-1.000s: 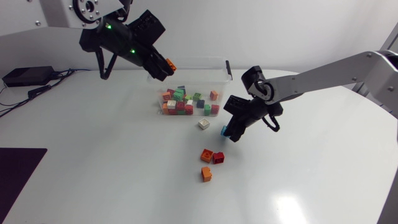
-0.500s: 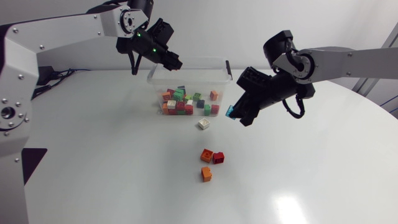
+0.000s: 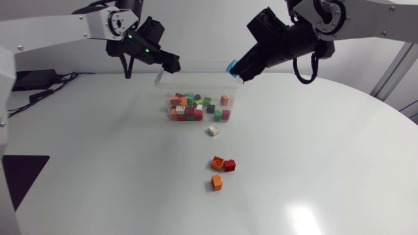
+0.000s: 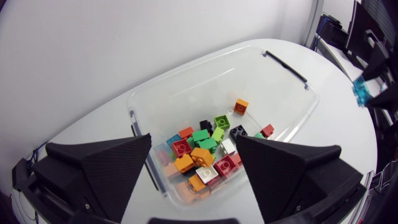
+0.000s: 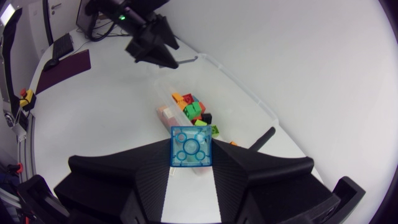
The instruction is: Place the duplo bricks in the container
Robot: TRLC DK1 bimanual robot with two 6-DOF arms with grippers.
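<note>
A clear container (image 3: 160,79) at the back middle of the table holds several coloured duplo bricks (image 3: 194,106). My left gripper (image 3: 172,63) hangs open over its back left corner. In the left wrist view its fingers (image 4: 99,168) stand wide apart above the container (image 4: 205,73), with nothing between them. My right gripper (image 3: 238,69) is above the back right corner, shut on a light-blue brick (image 3: 231,66). That brick (image 5: 191,147) sits hollow side up between the right fingers. A white brick (image 3: 213,130), two orange bricks (image 3: 217,162) (image 3: 217,183) and a red brick (image 3: 229,165) lie on the table in front.
A black box (image 3: 29,78) with cables sits at the table's back left. A dark mat (image 3: 19,173) lies at the left edge. The container has a black handle (image 4: 286,65) on its right end.
My left gripper has opened, and the orange brick it held is gone from it. The right arm has lifted the light-blue brick from the table up to the container's back right corner.
</note>
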